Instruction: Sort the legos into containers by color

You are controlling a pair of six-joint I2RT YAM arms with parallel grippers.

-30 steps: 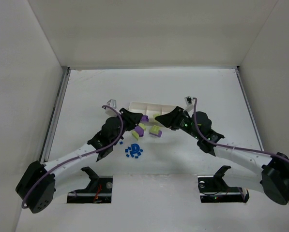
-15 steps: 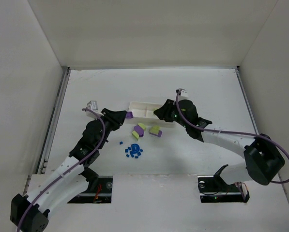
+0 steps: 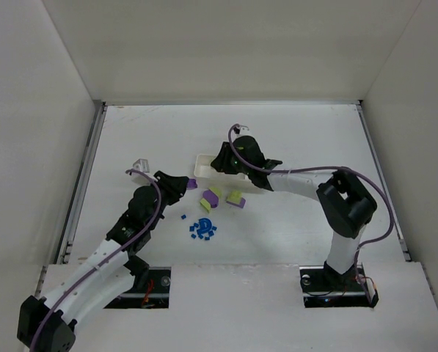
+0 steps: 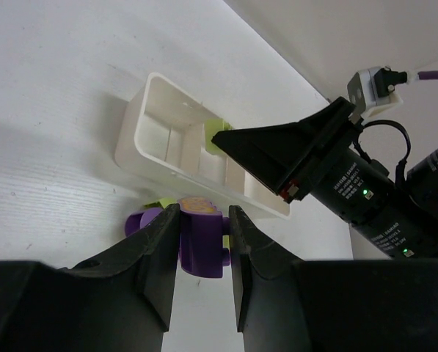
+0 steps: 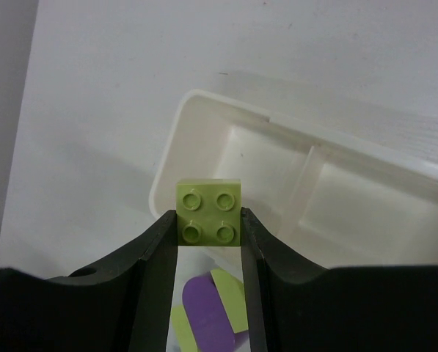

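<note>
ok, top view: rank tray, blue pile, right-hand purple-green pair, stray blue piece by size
Largest first:
tray, even partly covered
blue pile
purple-green pair, close to the pile's spread, so unsure
stray blue piece

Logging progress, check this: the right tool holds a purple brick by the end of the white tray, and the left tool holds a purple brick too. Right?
No. The right tool holds a yellow-green brick, not purple; the right wrist view shows it. It is by the end of the white tray, and the left tool holds a purple brick.
</note>
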